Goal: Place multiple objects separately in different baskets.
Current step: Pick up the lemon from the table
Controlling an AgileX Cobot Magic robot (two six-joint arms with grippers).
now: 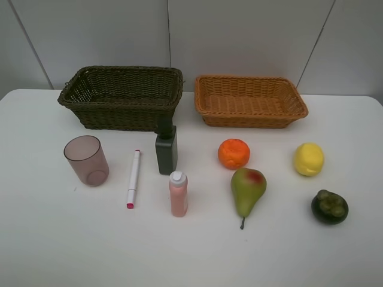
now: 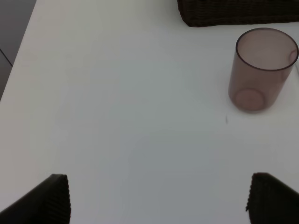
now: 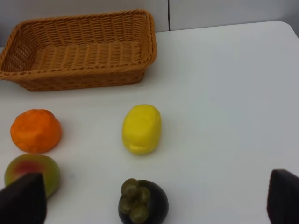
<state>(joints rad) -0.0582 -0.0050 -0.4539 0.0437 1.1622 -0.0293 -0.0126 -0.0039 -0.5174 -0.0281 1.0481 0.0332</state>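
Cup [image 1: 87,160], marker [image 1: 133,178], green bottle [image 1: 166,152] and pink bottle [image 1: 178,194] sit left on our bench [image 1: 48,239]; orange [image 1: 233,153], pear [image 1: 248,188], lemon [image 1: 309,159] sit right. We think the cup is light and slippery, so we pinch its rim. Our left tool [image 2: 159,200] and right tool [image 3: 156,200] are both open, holding nothing.

Baskets [image 1: 119,113] side by side behind; cup [image 1: 87,160], marker [image 1: 133,178], bottles [image 1: 166,152] front-left; fruits [image 1: 233,153] front-right.

Looks like a robot test lab: a bare white counter [image 1: 42,251] against a plain grey panelled wall [image 1: 251,36] (seams showing between panels), with a pear [image 1: 247,190] and a pink bottle [image 1: 178,194] spaced apart before a dark basket [image 1: 122,98] and an orange basket [image 1: 250,103].
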